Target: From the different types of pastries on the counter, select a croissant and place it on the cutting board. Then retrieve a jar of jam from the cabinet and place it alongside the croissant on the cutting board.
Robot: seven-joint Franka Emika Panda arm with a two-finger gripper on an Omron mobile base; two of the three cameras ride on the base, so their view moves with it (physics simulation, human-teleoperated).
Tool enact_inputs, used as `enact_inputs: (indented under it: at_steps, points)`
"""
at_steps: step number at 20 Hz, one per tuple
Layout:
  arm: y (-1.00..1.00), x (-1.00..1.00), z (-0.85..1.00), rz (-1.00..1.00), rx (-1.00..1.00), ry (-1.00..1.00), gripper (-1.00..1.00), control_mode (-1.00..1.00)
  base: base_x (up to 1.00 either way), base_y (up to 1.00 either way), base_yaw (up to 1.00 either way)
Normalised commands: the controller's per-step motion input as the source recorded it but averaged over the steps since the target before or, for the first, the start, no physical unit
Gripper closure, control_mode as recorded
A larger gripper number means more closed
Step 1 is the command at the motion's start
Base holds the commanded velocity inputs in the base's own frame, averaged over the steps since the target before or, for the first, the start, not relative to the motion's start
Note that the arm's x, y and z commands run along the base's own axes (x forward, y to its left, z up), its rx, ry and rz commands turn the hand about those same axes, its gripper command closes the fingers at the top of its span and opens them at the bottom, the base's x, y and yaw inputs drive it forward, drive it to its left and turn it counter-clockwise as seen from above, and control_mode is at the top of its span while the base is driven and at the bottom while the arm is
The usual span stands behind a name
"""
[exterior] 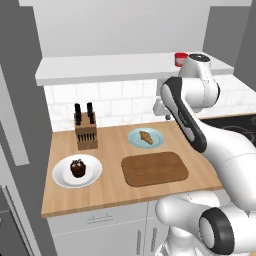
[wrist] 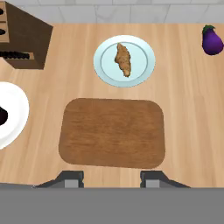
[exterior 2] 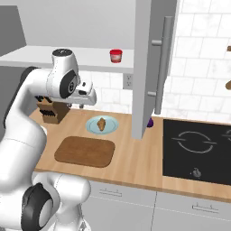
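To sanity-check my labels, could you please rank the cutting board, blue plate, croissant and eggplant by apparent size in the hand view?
1. Cutting board
2. Blue plate
3. Croissant
4. Eggplant, close to the croissant, so the last two are unsure.

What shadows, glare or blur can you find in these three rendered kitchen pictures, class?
Left base view: even light, soft shade under the white shelf, no glare. Right base view: stovetop flat black, without reflections. Hand view: croissant and cutting board sharp, almost shadowless.
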Motion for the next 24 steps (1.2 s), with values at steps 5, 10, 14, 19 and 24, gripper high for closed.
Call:
enact_inputs:
  at_steps: [5,10,14,19,24]
  points:
    - [0.00,0.00,-0.41,0.00,-0.01,0.00,-1.00,-1.00,0.00,0.00,0.00]
    - [0.00,-0.04,-0.81,0.00,-0.13,-0.07,-1.00,-1.00,0.00,0.00,0.00]
    - [0.00,0.03,-0.67,0.00,-0.12,-0.09,-1.00,-1.00,0.00,0.00,0.00]
    - [0.00,0.59,-0.41,0.02,0.00,-0.09,-1.00,-1.00,0.00,0.00,0.00]
    - [0.00,0.86,-0.14,0.03,0.00,-0.05,-1.00,-1.00,0.00,0.00,0.00]
